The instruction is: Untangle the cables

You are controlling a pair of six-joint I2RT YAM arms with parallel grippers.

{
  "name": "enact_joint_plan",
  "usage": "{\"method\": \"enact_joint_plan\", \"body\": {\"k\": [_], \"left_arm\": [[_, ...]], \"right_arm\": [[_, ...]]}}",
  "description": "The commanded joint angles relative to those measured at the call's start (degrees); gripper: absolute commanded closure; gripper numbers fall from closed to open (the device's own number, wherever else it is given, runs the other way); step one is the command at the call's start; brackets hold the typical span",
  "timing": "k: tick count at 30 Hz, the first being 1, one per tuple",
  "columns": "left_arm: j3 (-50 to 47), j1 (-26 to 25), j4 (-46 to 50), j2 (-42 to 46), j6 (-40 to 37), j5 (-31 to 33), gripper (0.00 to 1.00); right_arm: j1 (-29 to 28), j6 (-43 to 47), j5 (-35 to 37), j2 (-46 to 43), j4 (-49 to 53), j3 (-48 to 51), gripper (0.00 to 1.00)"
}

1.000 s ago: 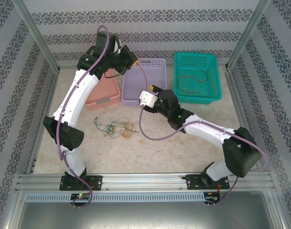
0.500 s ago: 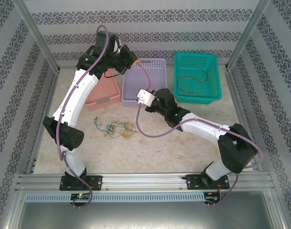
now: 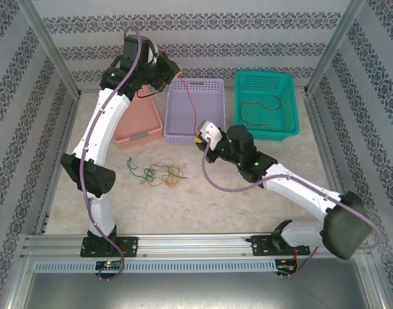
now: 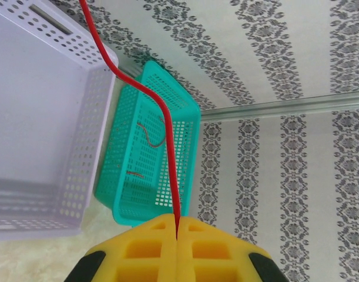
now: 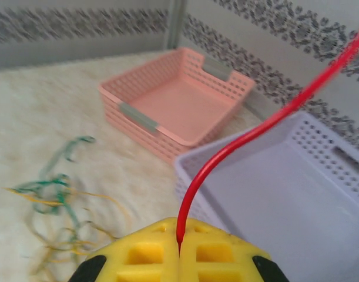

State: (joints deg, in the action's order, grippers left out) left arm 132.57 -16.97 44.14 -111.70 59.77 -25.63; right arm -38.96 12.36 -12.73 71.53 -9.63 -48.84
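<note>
1 red cable [image 4: 174,188] over the lilac basket [image 3: 183,136]; left gripper [image 4: 177,235] pinching it as before, right gripper [image 5: 179,247] newly clamped on it

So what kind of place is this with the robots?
Probably a lab's robot practice booth, not a home: the left arm and right arm are bolted to a metal rail, an aluminium post frames patterned panels, and a pink basket, lilac basket and teal basket wait on the table.
</note>
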Motion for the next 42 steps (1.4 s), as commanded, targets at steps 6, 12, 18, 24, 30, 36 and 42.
{"method": "enact_joint_plan", "body": {"k": [6,12,18,24,30,36,42], "left_arm": [[3.9,4.0,-10.0,-2.3,-3.7,-1.1,1.00],[4.6,4.1,-9.6,-2.7,-5.1,-1.6,1.00],[4.6,4.1,-10.7,-2.2,-6.7,-2.5,1.00],[4.5,4.1,-10.0,-1.9,-9.6,-4.5,1.00],[2.4,1.0,-6.5,-1.7,-15.4,-11.7,1.00],[-8.7,-1.5,-7.5,4.3,-15.3,-8.6,1.00],[-17.1,-5.2,-9.4,10.3,-13.6,-2.4,1.00]], "right_arm": [[2.3,-32.1,-17.1,-5.0,4.8,8.4,1.00],[3.9,-42.9,-22.7,-0.9,10.5,7.4,1.00],[4.7,-52.0,-32.0,4.9,13.0,6.4,1.00],[5.3,-54.4,-34.6,4.8,14.7,5.7,1.00],[4.8,-38.7,-18.2,-6.1,28.7,-2.6,0.84],[10.9,-37.6,-10.5,-11.6,32.3,-6.1,1.00],[14.6,-39.4,-4.4,-12.4,32.3,-3.7,1.00]]}}
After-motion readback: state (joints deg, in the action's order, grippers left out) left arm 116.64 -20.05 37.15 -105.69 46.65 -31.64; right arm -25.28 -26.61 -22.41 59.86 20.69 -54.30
